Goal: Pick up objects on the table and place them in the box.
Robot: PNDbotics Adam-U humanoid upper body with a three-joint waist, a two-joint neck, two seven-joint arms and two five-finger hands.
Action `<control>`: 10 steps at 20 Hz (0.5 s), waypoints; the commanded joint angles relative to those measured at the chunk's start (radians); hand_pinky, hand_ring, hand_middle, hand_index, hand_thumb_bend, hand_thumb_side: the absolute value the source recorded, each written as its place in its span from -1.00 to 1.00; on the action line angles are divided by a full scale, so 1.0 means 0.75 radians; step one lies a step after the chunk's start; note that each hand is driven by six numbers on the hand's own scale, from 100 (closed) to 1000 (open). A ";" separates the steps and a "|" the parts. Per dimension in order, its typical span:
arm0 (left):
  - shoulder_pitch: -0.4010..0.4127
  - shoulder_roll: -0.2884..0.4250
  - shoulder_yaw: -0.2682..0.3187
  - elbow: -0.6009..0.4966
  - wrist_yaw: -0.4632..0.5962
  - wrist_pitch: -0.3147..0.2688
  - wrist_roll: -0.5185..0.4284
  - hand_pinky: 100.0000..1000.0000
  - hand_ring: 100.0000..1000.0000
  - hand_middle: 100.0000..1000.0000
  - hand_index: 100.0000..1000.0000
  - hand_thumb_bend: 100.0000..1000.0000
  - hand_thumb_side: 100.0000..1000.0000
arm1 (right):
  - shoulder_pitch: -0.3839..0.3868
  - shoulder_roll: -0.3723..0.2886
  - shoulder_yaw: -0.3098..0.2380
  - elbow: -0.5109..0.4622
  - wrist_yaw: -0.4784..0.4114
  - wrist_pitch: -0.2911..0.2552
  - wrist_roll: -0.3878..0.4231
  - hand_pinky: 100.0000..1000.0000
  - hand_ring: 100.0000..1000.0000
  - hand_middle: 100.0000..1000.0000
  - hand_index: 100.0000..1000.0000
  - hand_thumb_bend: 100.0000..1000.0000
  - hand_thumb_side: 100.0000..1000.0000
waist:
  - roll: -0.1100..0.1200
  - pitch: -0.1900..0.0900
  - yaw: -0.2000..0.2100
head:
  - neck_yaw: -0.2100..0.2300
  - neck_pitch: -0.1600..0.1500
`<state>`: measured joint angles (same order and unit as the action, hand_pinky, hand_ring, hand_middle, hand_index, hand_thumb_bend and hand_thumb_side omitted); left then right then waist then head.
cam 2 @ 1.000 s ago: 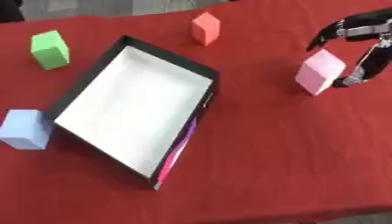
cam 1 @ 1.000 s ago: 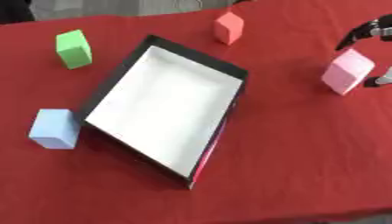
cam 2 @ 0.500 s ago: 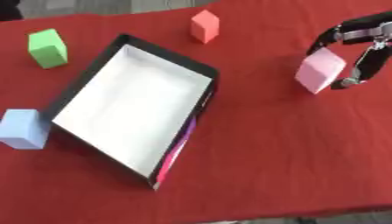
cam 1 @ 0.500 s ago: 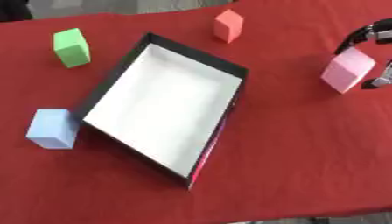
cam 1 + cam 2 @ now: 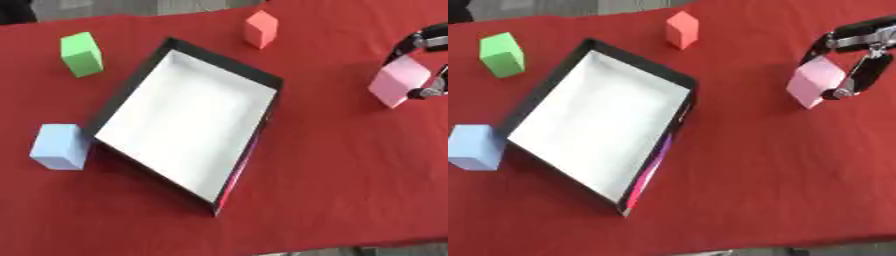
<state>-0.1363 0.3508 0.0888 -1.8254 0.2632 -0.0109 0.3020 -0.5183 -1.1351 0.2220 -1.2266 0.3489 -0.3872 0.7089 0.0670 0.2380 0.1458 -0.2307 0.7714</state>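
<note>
A pink block (image 5: pixel 815 82) sits tilted at the right of the red table. My right hand (image 5: pixel 864 72) comes in from the right edge, with one finger at the block's upper left and another against its right side, pinching it. The open black box (image 5: pixel 640 64) with a white inside lies askew in the middle and holds nothing. A green block (image 5: pixel 500 54) stands at the far left, a salmon-red block (image 5: pixel 682 29) at the far middle and a light blue block (image 5: pixel 472 147) beside the box's left corner. My left hand does not show.
The red cloth (image 5: pixel 754 175) covers the whole table, with its near edge along the bottom of the views. A wide stretch of bare cloth lies between the box and the pink block.
The right hand's fingers have drawn in against the pink block, which has stayed about where it was. The other blocks and the box have not moved.
</note>
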 commanded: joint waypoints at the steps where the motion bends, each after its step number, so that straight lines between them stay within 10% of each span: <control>1: -0.007 0.018 0.006 -0.018 0.006 -0.002 -0.004 0.79 0.20 0.38 0.59 -0.91 0.56 | -0.018 -0.032 -0.021 0.010 -0.036 0.027 -0.065 0.73 0.53 0.08 0.29 -0.73 -1.00 | 0.011 0.009 0.002 | 0.004 -0.002; 10: -0.005 0.022 0.012 -0.022 0.004 -0.003 0.001 0.79 0.20 0.38 0.59 -0.91 0.55 | -0.015 -0.056 -0.105 -0.138 -0.117 0.125 -0.254 0.61 0.27 -0.29 -0.13 -1.00 -1.00 | -0.001 0.002 0.002 | 0.011 -0.002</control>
<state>-0.1356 0.3504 0.0894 -1.8256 0.2633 -0.0111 0.3024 -0.5144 -1.1284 0.1746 -1.2915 0.2745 -0.3025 0.5346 0.0670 0.2380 0.1482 -0.2261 0.7714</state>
